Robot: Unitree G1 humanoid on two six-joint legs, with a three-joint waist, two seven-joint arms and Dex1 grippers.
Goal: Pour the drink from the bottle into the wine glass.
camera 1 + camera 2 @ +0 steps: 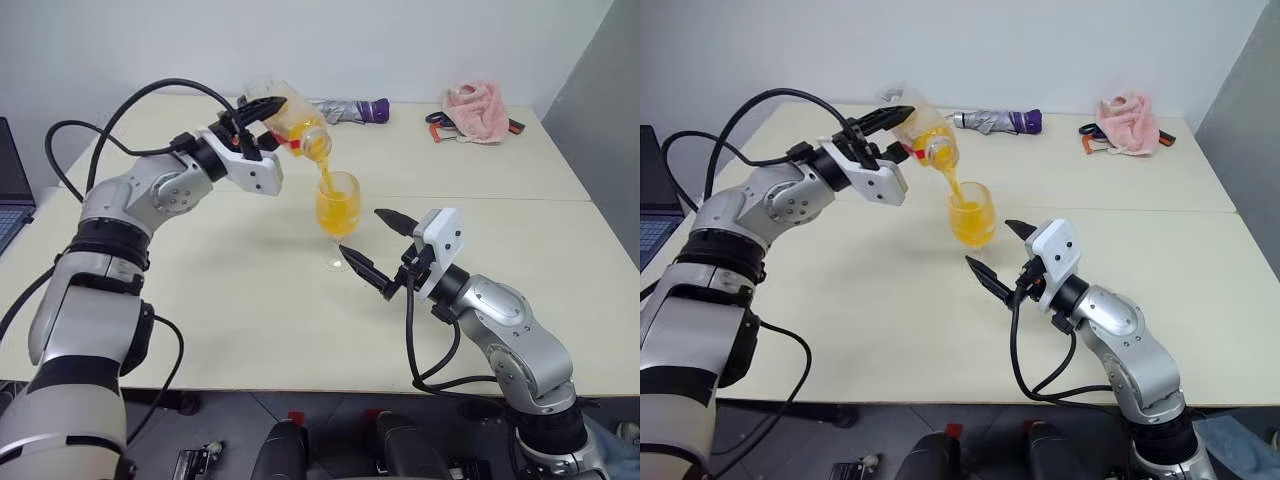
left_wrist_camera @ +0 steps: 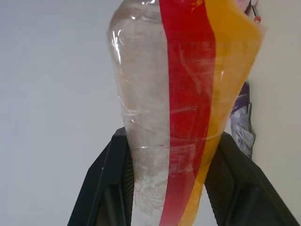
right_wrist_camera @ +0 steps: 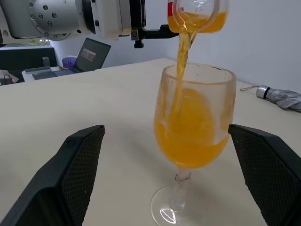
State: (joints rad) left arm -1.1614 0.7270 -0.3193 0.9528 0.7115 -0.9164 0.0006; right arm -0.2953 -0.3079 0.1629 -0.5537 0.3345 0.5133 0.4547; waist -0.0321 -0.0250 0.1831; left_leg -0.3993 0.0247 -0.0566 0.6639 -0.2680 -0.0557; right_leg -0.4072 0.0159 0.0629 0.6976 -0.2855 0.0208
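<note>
Orange-yellow drink [image 1: 326,181] streams from the tilted clear plastic bottle [image 1: 290,124], clamped in the left gripper [image 1: 255,118], into the clear stemmed wine glass [image 1: 338,212] mid-table; the right gripper [image 1: 378,250] gapes empty beside it.

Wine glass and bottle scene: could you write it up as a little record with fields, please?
bottle: tilted, mouth over the glass, gripped by left gripper
drink: orange stream falling into the glass
wine glass: upright on table, roughly half full
right gripper: open, fingers pointing toward the glass, not touching
behind: folded umbrella, pink cloth
</note>
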